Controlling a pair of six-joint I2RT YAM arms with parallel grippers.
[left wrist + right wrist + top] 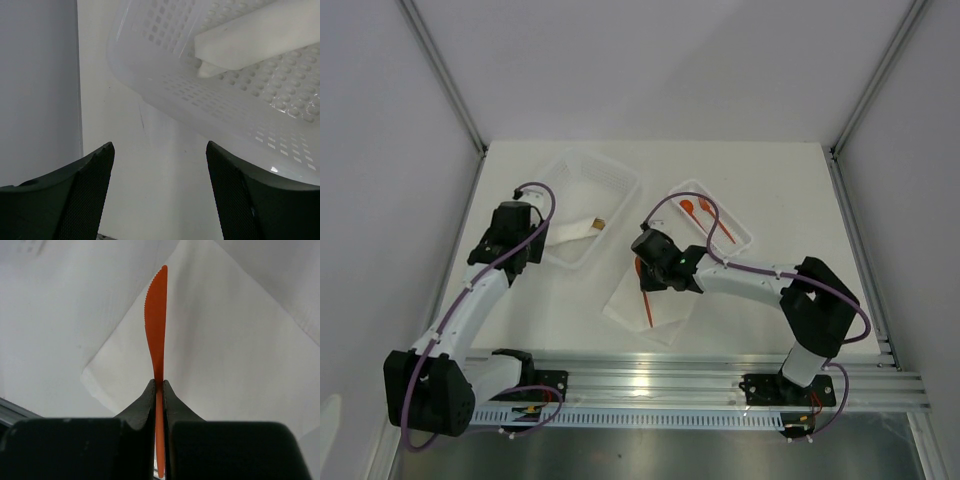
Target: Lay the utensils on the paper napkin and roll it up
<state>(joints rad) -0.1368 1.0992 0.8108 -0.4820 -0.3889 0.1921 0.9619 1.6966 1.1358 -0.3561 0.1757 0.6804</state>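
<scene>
Now my right gripper [159, 386] is pinched shut on the knife [156, 320] handle; in its wrist view the blade runs toward twelve o'clock over the paper napkin [230, 370]. I judge it best to lower the knife flat near the sheet's middle before releasing. My left gripper [160, 150] hangs wide open, holding nothing.

Smooth orange plastic knife [156, 315], matt, faintly creased white paper napkin [225, 365]
</scene>
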